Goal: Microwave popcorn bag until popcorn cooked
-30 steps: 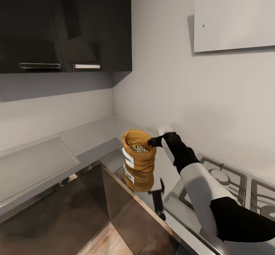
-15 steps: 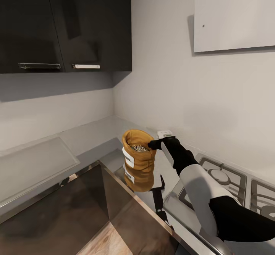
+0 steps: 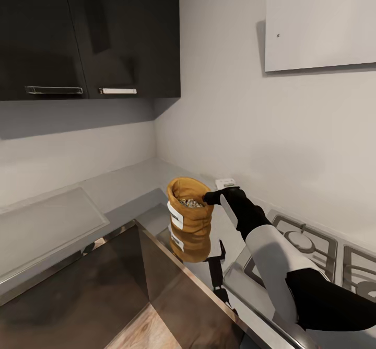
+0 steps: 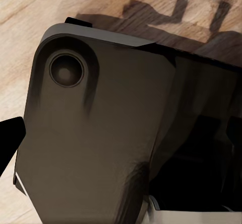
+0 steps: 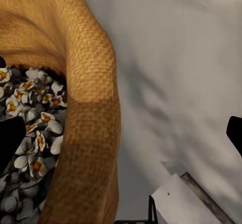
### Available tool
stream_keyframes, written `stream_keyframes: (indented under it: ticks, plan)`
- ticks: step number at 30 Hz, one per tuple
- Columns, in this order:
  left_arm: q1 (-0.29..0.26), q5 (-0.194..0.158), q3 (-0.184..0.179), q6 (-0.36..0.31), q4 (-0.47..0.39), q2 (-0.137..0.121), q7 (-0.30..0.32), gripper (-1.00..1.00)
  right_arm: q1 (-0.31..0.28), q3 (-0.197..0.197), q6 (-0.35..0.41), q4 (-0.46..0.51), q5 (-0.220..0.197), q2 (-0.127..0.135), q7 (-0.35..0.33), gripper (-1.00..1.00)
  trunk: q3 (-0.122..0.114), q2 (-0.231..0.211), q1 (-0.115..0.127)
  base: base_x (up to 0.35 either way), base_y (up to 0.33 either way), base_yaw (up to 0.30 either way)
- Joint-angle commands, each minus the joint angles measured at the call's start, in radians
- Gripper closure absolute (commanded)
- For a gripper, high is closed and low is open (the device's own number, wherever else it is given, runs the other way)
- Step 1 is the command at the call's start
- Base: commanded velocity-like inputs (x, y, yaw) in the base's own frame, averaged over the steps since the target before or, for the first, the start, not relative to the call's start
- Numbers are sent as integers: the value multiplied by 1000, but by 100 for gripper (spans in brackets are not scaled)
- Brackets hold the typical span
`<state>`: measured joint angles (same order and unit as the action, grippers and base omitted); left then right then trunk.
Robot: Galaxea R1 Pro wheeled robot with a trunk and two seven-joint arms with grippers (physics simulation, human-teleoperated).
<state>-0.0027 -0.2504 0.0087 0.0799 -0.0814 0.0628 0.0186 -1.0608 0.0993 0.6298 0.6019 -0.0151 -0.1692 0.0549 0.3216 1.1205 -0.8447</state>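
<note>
Though right gripper (image 3: pixel 209 198) straddles popcorn bag (image 3: pixel 189 212) rim, grip unclear; left claw hidden.

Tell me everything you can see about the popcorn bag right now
The popcorn bag is a small tan, burlap-looking sack with a rolled rim and a white label band. It stands upright and open on the glossy grey countertop, which mirrors it. Pale popcorn fills it. The right gripper is at its rim, straddling the wall.

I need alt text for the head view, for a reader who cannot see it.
A robot's right gripper reaches the rolled rim of an upright tan popcorn bag holding pale popcorn, on a glossy grey countertop in a kitchen corner. A gas hob lies beside the arm, with dark cabinets above.
</note>
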Motion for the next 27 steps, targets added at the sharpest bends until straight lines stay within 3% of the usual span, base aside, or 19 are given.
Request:
stream_keyframes:
  ticks: [1, 21, 25, 27]
  plan:
    - [0, -6, 1, 3, 0, 0, 2, -100, 0, 5, 5, -42, -2, 0, 5, 100, 1, 1, 0, 0, 0, 0]
    - [0, -7, 1, 3, 0, 0, 2, -100, -1, 6, 25, -31, 7, 0, 2, 100, 1, 1, 0, 0, 0, 0]
    - [0, -7, 1, 3, 0, 0, 2, -100, -1, 3, 92, 7, 7, 0, 2, 100, 1, 1, 0, 0, 0, 0]
    - [0, -7, 1, 3, 0, 0, 2, -100, 0, 0, 147, 92, 6, -1, 3, 100, 1, 1, 0, 0, 0, 0]
